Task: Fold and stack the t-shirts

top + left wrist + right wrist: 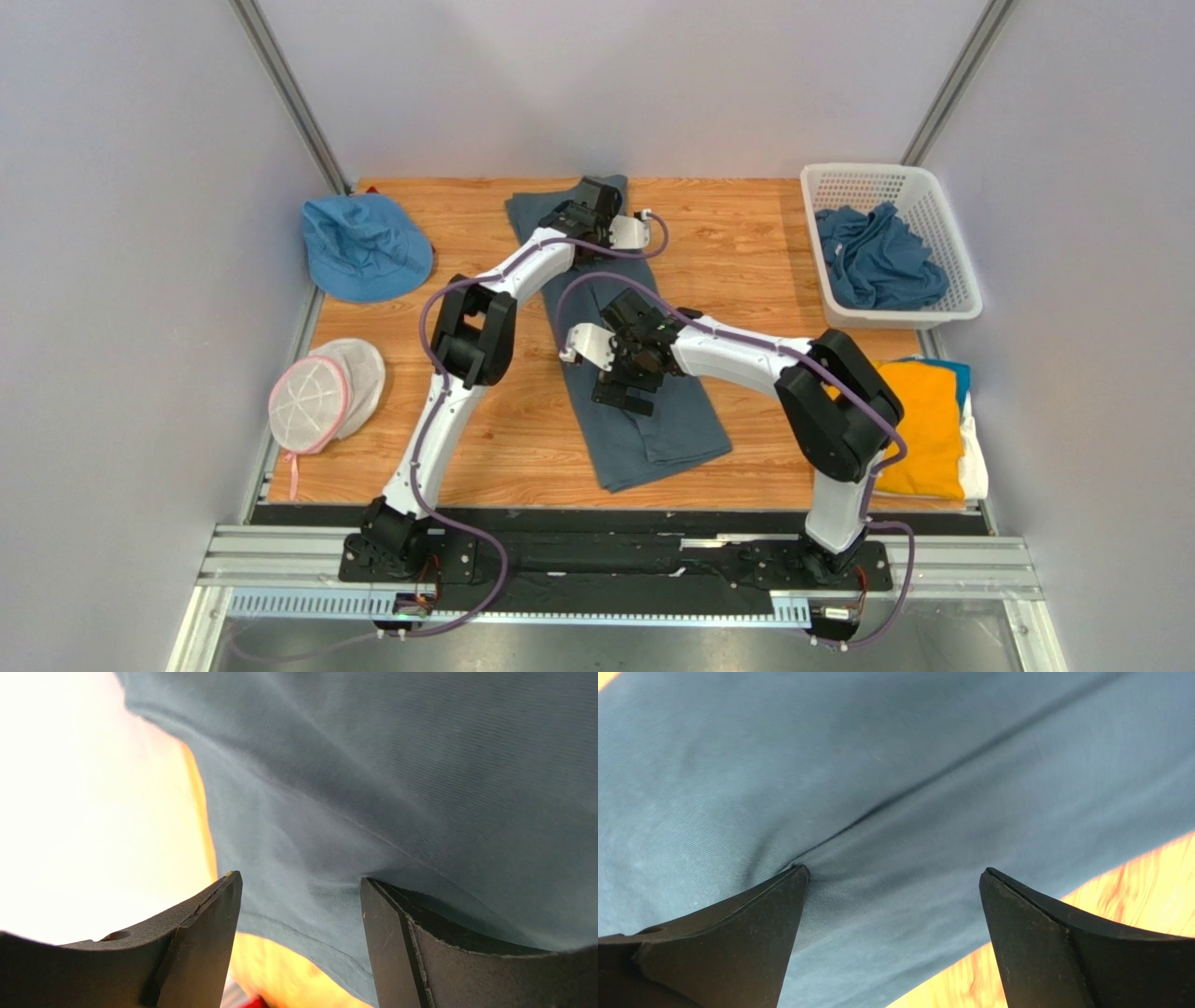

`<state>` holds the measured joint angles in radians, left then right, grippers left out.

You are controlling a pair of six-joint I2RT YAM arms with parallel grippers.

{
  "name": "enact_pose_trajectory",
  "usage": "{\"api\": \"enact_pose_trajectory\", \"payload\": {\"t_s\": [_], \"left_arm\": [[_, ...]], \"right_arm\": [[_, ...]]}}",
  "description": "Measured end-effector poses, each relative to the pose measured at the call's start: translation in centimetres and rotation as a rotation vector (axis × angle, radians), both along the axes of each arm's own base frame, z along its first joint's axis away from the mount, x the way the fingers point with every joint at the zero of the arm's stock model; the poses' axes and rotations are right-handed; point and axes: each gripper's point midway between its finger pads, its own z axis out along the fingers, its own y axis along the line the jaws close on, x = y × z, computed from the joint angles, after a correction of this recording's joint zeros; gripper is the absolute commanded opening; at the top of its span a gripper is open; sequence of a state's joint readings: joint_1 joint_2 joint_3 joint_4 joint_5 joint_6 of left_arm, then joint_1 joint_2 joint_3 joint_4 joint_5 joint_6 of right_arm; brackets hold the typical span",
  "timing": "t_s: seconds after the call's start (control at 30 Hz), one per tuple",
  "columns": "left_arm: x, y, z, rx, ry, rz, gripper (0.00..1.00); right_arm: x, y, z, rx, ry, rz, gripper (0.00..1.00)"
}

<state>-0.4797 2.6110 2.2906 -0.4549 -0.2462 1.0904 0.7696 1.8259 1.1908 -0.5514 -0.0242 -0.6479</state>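
Observation:
A slate-blue t-shirt (659,420) lies folded into a long strip from the table's back centre to its front centre. My left gripper (606,210) is down at the strip's far end. In the left wrist view its jaws (302,878) stand open with the shirt's hem (309,931) between the tips, not pinched. My right gripper (627,395) is over the middle of the strip. It is wide open (892,871), tips resting on the cloth (878,777) beside a fold line. A mustard-yellow t-shirt (926,420) tops a folded stack at the right.
A white basket (943,210) at the back right holds dark blue t-shirts (877,259). A blue hat (365,245) lies at the back left and a white cap at the left edge. Bright blue and white cloth edges (968,420) show under the yellow shirt.

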Motion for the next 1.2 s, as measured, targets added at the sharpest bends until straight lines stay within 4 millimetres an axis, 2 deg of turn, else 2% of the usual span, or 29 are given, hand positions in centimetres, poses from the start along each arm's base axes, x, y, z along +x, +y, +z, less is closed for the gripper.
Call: {"api": "enact_pose_trajectory", "payload": {"t_s": [0.1, 0.3, 0.43, 0.7, 1.0, 1.1, 1.2], "left_arm": [[1.1, -0.8, 0.2, 0.005, -0.047, -0.048, 0.72], [2.8, -2.7, 0.6, -0.002, -0.141, -0.141, 0.73], [3.2, -4.5, 0.7, -0.012, -0.183, -0.196, 0.74], [3.0, -7.2, 0.9, -0.041, -0.230, -0.263, 0.74], [3.2, -7.7, 1.5, -0.070, -0.285, -0.253, 0.81], [3.1, -7.4, 2.6, -0.083, -0.303, -0.231, 0.85], [2.7, -7.0, 6.1, -0.114, -0.339, -0.199, 0.88]], "right_arm": [[0.1, 1.9, 0.1, 0.008, -0.001, 0.032, 1.00], [-1.0, 5.2, 0.1, 0.019, 0.000, 0.104, 1.00], [-1.9, 6.3, 0.1, 0.020, 0.009, 0.139, 1.00], [-2.9, 6.4, 0.0, 0.005, 0.035, 0.158, 1.00], [-4.0, 6.2, 0.2, -0.023, 0.057, 0.147, 1.00], [-4.3, 6.0, 1.0, -0.029, 0.047, 0.131, 1.00], [-4.4, 5.9, 3.3, -0.016, 0.000, 0.110, 1.00]]}}
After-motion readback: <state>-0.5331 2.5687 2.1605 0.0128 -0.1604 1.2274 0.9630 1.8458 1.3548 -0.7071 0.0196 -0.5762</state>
